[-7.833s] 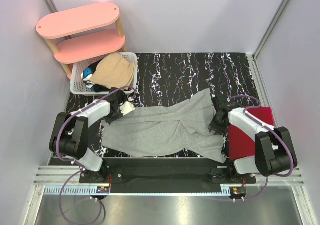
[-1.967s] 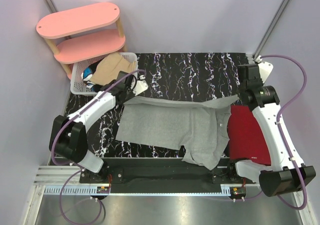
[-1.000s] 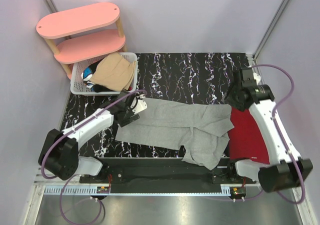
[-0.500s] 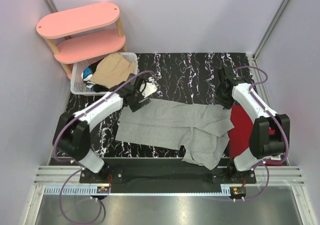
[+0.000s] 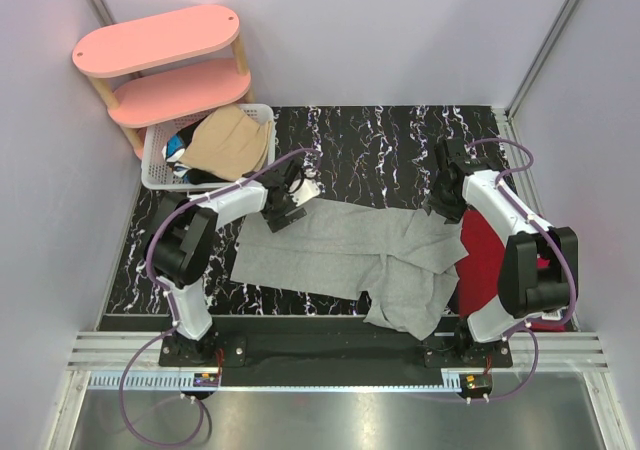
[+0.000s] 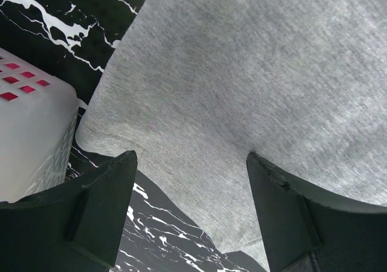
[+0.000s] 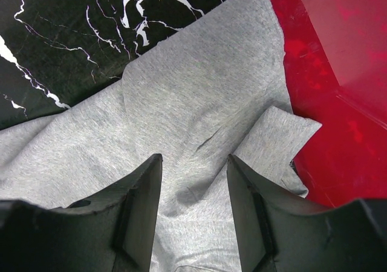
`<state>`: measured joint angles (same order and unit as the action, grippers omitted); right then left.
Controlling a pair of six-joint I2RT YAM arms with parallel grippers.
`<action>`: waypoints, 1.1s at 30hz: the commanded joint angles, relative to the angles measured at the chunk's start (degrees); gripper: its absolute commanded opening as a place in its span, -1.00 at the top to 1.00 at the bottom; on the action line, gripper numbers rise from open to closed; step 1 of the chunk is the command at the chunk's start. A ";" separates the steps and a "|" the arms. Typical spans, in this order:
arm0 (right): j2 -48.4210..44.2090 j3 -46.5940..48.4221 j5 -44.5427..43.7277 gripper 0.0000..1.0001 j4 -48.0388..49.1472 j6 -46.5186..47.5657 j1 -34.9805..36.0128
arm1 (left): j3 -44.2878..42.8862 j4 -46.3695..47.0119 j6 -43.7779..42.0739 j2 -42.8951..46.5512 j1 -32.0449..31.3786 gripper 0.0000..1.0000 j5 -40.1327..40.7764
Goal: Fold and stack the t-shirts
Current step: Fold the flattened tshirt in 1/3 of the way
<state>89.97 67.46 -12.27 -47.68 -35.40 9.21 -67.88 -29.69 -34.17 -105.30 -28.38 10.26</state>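
The black, white-veined table [image 5: 380,135] fills the floor of the booth. A light grey t-shirt [image 5: 335,255] lies spread across its near middle between the two arms. The shirt's left half lies flat and its right half is creased. One bunched part reaches to the table's near edge, and the right side overlaps a red mat [image 5: 495,265]. At the far left corner stands a pink two-tier shelf [image 5: 160,40]. Just in front of it sits a white lattice basket [image 5: 155,168]. The basket holds a tan t-shirt [image 5: 230,140] on top of dark and blue clothes [image 5: 178,150].

The left gripper [image 5: 291,204] hovers over the grey shirt's far left corner, close to the basket. Its fingers are spread wide and nothing is between them. The right gripper [image 5: 440,206] hangs over the shirt's far right corner, where the cloth meets the mat. Its fingers stand apart above the flat fabric and grasp nothing.
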 commanded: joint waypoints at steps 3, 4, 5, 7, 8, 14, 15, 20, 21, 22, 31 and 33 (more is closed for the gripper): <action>-0.15 -0.49 0.76 -0.08 1.71 -0.46 -0.25 | 3.10 3.94 0.77 -0.78 1.30 -0.57 -2.79; -0.15 -0.66 0.76 -0.08 1.80 -0.46 -0.16 | 3.45 4.11 0.60 -1.05 1.75 -0.47 -2.53; -0.15 -0.66 0.76 -0.08 1.80 -0.38 -0.16 | 4.24 3.86 0.60 -0.88 2.36 -0.28 -2.61; -0.06 -0.93 0.76 -0.08 2.06 -0.38 -0.16 | 5.38 3.33 1.04 0.87 4.64 -0.25 -4.90; 0.11 -0.84 0.93 -0.08 2.07 -0.37 -0.16 | 7.39 3.33 0.69 3.14 5.09 -0.22 -4.47; 2.13 -0.66 3.57 -0.08 3.91 -0.46 -0.16 | 14.51 -1.15 -1.42 14.76 7.99 -0.07 -1.92; 3.01 -0.58 4.01 -0.07 4.09 -0.38 -0.25 | 15.31 -1.85 -1.60 15.81 8.16 -0.07 -1.56; 5.56 -0.75 9.27 -0.06 6.37 -0.11 -0.16 | 21.20 -1.42 -2.12 21.09 9.04 -0.07 -0.34; 6.87 -0.58 10.68 -0.05 6.72 0.15 -0.07 | 21.47 -1.42 -2.21 21.10 9.22 -0.07 -0.07; 7.58 -0.49 12.95 -0.05 7.07 0.41 -0.16 | 21.82 -1.25 -2.39 21.18 9.48 -0.07 0.11; 13.12 1.88 12.71 -0.04 7.51 2.17 -0.07 | 24.28 1.48 -4.76 20.92 15.54 -0.04 1.87; 14.43 1.88 12.62 -0.04 7.69 2.09 -0.16 | 24.81 1.48 -4.50 21.09 16.95 -0.04 1.25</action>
<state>102.80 67.05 -0.10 -41.34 -34.17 9.21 -44.25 -30.04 -37.58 -85.23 -13.58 10.92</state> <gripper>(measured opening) 0.518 0.524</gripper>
